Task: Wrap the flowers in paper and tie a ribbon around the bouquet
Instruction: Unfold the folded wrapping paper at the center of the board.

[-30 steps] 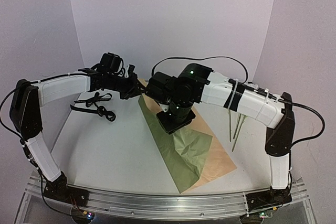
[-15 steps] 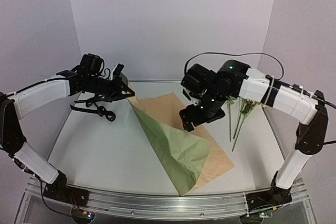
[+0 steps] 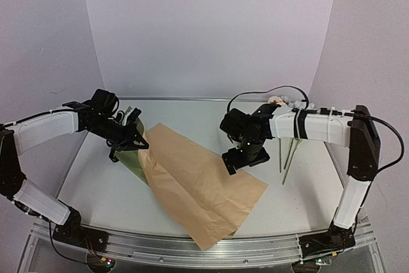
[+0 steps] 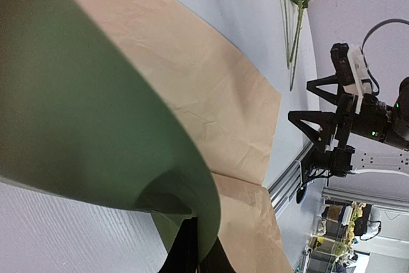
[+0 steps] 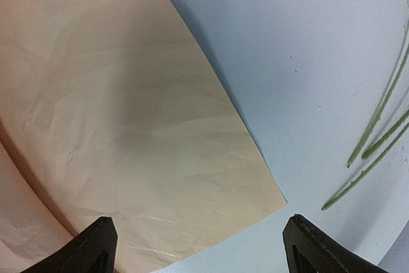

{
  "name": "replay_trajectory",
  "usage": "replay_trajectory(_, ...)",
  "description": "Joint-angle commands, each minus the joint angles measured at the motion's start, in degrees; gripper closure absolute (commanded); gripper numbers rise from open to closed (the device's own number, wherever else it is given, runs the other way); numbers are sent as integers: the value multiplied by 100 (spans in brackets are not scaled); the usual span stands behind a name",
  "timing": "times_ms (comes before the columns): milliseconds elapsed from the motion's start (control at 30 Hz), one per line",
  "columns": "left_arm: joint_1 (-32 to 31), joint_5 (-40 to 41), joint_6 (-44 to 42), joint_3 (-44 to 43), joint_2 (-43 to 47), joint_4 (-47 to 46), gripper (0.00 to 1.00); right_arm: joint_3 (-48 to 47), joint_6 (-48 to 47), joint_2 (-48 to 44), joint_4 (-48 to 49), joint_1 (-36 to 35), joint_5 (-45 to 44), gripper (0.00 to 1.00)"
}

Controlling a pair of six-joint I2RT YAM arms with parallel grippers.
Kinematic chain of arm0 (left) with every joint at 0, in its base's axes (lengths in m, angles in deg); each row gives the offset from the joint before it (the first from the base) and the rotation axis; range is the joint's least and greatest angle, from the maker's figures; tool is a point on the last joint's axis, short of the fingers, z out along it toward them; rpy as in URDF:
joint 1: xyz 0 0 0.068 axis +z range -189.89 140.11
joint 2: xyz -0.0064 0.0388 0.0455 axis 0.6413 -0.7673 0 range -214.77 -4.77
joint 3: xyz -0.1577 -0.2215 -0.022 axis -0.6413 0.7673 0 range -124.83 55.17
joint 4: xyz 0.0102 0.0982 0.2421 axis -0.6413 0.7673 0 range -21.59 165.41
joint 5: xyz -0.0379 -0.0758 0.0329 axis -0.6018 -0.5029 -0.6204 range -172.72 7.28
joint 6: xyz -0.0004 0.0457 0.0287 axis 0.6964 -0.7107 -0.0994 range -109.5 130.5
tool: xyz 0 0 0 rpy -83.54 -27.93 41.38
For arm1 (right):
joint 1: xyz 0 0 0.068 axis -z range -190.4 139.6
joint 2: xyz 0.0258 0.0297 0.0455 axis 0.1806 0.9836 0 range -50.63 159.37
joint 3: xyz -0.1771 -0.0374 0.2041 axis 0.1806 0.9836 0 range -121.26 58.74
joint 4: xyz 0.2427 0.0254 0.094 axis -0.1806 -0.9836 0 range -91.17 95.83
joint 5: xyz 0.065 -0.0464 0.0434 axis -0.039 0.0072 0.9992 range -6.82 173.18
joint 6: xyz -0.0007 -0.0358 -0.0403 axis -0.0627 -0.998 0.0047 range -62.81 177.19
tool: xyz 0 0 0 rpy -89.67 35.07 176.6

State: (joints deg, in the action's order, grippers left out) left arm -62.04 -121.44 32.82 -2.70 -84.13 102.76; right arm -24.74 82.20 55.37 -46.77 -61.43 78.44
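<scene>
Tan-side-up paper (image 3: pixel 198 187) lies centred on the counter (image 3: pixel 96 183). My left jaws clamp its raised olive edge; my right jaws stand apart above it.

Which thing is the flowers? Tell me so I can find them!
Find the white table, then the big tan paper on it. Right of the paper lie the flowers: the only thin green stems, with peach and pale blue heads at the far end.

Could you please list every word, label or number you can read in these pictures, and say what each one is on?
No text can be read.
The paper shows no print.
The background clutter in the left wrist view is too blurred to read.
</scene>
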Motion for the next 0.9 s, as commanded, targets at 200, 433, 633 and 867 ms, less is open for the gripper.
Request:
replay_trajectory(200, 18, 77, 77, 264, 525, 46, 100, -708, -682, 1274, 714, 31, 212, 3)
replay_trajectory(433, 17, -8, 130, 266, 761, 24, 100, -424, -110, 1514, 705, -2, 93, 3)
replay_trajectory(633, 18, -44, 169, 277, 930, 19, 100, -29, 376, 1561, 952, -47, 398, 3)
replay_trajectory(867, 10, -83, 193, 276, 938, -16, 100, 711, 990, 1370, 1367, -44, 302, 8)
